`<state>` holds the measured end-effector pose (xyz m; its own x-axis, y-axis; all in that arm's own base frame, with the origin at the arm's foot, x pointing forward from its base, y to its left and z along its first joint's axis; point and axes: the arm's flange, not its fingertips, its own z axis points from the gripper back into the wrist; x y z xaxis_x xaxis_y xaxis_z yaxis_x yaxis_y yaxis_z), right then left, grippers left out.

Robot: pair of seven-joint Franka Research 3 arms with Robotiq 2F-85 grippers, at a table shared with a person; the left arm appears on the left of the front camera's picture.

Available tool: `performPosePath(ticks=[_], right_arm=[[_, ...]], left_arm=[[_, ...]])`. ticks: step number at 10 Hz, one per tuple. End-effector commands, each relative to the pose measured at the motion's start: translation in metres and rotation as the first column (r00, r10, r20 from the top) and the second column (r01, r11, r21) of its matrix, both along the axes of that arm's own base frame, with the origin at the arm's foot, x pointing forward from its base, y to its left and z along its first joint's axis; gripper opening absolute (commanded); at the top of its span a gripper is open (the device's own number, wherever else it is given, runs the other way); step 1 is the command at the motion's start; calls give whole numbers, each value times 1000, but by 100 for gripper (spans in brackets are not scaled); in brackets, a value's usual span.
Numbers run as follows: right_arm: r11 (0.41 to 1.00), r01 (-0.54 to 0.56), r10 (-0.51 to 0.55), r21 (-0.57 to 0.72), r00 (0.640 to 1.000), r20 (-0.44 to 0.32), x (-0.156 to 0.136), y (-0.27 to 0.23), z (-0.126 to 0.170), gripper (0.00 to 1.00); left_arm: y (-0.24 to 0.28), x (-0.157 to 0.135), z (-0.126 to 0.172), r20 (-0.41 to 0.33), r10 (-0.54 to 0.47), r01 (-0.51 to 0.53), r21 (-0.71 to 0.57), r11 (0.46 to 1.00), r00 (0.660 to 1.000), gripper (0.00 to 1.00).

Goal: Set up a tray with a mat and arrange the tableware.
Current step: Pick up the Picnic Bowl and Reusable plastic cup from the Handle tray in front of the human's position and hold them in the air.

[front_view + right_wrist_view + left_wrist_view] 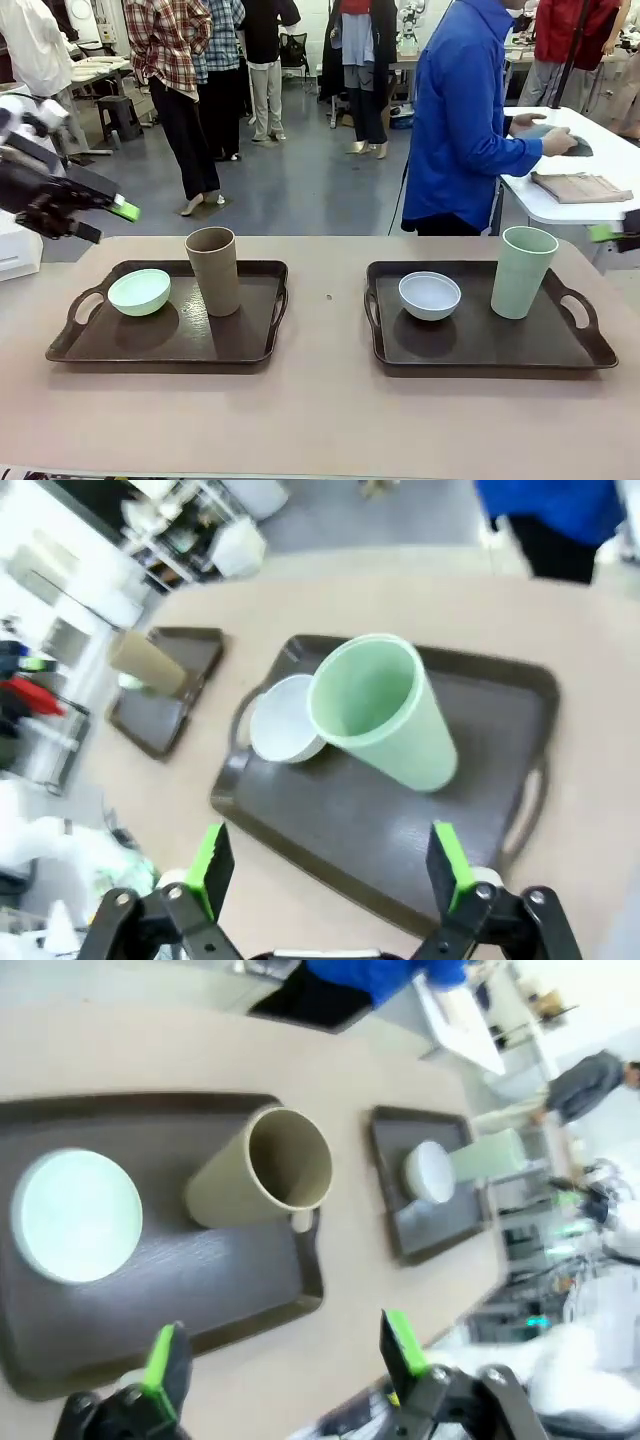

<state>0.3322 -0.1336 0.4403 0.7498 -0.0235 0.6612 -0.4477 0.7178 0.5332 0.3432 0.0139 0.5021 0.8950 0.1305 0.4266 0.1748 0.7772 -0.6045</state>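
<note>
Two dark trays lie side by side on the table. The left tray (250, 345) (250, 1280) holds a mint green bowl (139, 292) (75, 1215) and a brown cup (214, 270) (265, 1170). The right tray (470, 350) (400, 830) holds a pale blue-white bowl (430, 295) (283, 720) and a pale green cup (523, 271) (385, 715). My left gripper (108, 222) (280, 1350) hovers open above and left of the left tray. My right gripper (610, 233) (328, 865) hangs open at the right edge, above the right tray. A brown mat (580, 186) lies on the white table behind.
A person in a blue jacket (460, 120) stands at the far side, turned to the white side table (600, 160), hands on a blue-grey cloth (560, 142). Bare tabletop (328, 400) runs between and in front of the trays. Other people stand farther back.
</note>
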Motion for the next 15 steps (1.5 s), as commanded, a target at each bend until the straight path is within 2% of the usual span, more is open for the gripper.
performPosePath(ticks=[1,3,4,6,8,9,12,15], right_arm=[[977,-97,105,192,994,-34,-123,-36,-121,100],[964,-152,195,219,963,-186,-127,-63,-148,100],[960,-147,204,238,950,-238,-129,-72,-154,100],[955,-122,193,270,948,-255,-128,-78,-154,100],[957,-124,197,263,942,-271,-120,-71,-143,100],[960,-128,196,247,942,-271,-115,-66,-131,100],[964,-146,185,220,968,-168,-118,-58,-78,100],[967,-134,160,216,981,-108,-128,-61,-43,100]], left_arm=[[54,-24,-50,-95,10,-30,-211,977,995,100],[72,-17,-76,-193,14,-66,-264,962,981,100],[76,-15,-91,-242,-23,-39,-246,968,970,100],[81,-14,-117,-298,-54,-35,-287,957,953,100],[81,-19,-123,-274,-34,-72,-367,927,961,100],[70,-22,-121,-262,-34,-65,-363,930,964,100],[36,-35,-114,-202,-45,-33,-365,930,978,100],[14,-36,-114,-231,-35,-39,-308,951,972,100]])
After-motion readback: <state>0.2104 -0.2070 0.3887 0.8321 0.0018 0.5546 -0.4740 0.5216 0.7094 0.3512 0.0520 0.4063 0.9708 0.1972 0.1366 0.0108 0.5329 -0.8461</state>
